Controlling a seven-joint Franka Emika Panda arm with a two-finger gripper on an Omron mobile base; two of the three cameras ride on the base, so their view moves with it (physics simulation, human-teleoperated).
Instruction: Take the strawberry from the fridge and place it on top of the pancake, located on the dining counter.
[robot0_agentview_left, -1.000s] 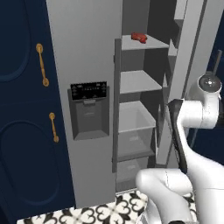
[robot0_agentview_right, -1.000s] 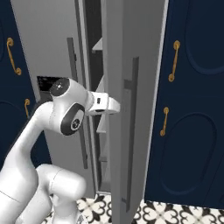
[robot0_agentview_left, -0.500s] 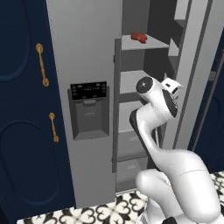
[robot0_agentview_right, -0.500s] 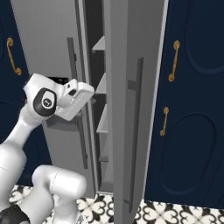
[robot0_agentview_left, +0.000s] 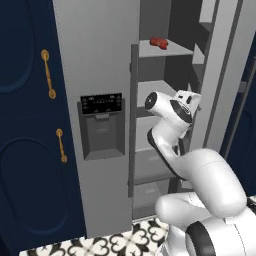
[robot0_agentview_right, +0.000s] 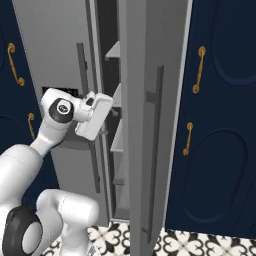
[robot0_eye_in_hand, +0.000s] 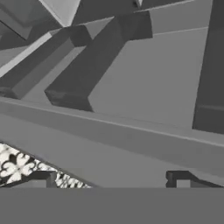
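The strawberry (robot0_agentview_left: 159, 42), a small dark red lump, lies on the top shelf inside the open right half of the grey fridge (robot0_agentview_left: 100, 60). My white hand (robot0_agentview_right: 94, 116) hovers at the fridge opening, level with the middle shelves and well below the strawberry. In the hand view my gripper (robot0_eye_in_hand: 110, 180) stands open with nothing between its fingertips (robot0_eye_in_hand: 41, 177), facing grey shelves (robot0_eye_in_hand: 100, 57) and a strip of floor. The pancake and the dining counter are out of view.
The fridge's open door (robot0_agentview_right: 150, 100) with its long handle stands close on the arm's right. Its left door with the black dispenser (robot0_agentview_left: 102, 122) is shut. Navy cabinets with gold handles (robot0_agentview_left: 30, 150) (robot0_agentview_right: 220, 125) flank the fridge. Patterned tiles (robot0_agentview_left: 115, 242) cover the floor.
The arm has swung from beside the open door to the front of the fridge's middle shelves, and the hand has turned. The gripper stayed open. The strawberry has not moved.
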